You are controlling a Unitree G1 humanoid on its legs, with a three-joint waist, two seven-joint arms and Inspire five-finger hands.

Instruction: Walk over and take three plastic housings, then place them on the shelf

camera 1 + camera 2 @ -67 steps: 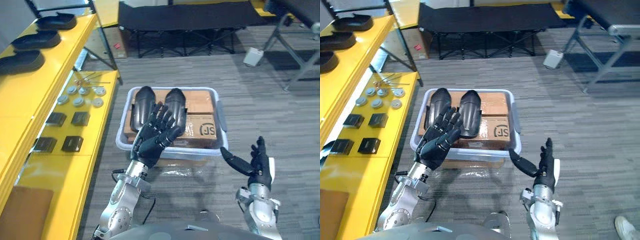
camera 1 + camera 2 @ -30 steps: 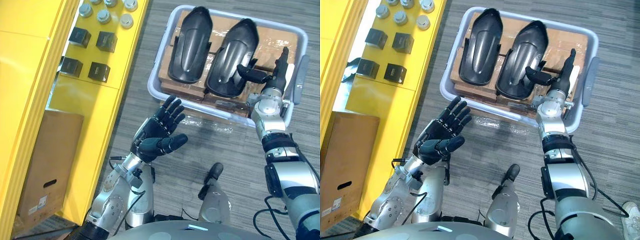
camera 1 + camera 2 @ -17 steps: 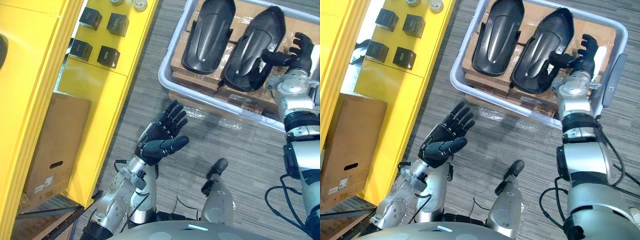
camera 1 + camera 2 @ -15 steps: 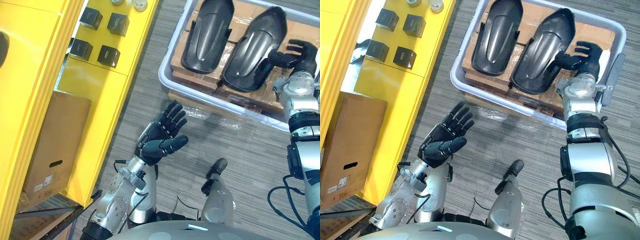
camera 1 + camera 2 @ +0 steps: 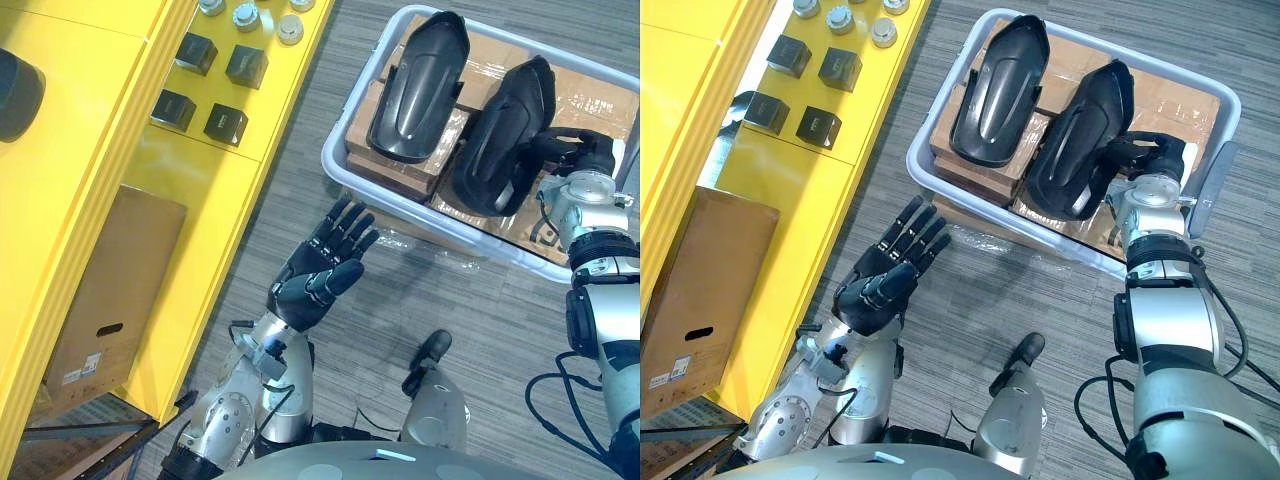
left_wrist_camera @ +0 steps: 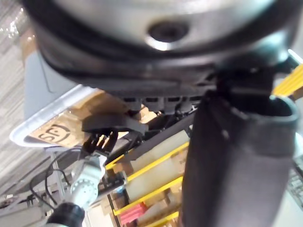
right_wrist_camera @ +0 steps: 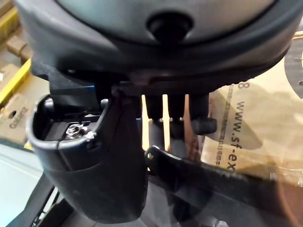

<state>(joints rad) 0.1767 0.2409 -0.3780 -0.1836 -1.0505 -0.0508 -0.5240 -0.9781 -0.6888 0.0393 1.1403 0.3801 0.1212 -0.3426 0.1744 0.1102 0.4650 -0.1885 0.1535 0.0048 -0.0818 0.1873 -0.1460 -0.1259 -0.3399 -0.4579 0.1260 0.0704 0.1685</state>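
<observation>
While the right hand [image 5: 580, 162] curls round the edge of one black moulded plastic housing [image 5: 500, 130] in the pale grey plastic tub [image 5: 342, 168], pick-up is in progress. The left hand [image 5: 318, 272] hangs spread and empty. Next, probably: lift it clear of the neighbouring housing [image 5: 420, 85].

Workshop or parts store: a yellow shelf [image 5: 180, 190] carries black blocks [image 5: 226, 123] and metal fittings [image 5: 291, 30]; beside it, a grey bin [image 5: 345, 178] holds cardboard boxes [image 5: 590, 95].
</observation>
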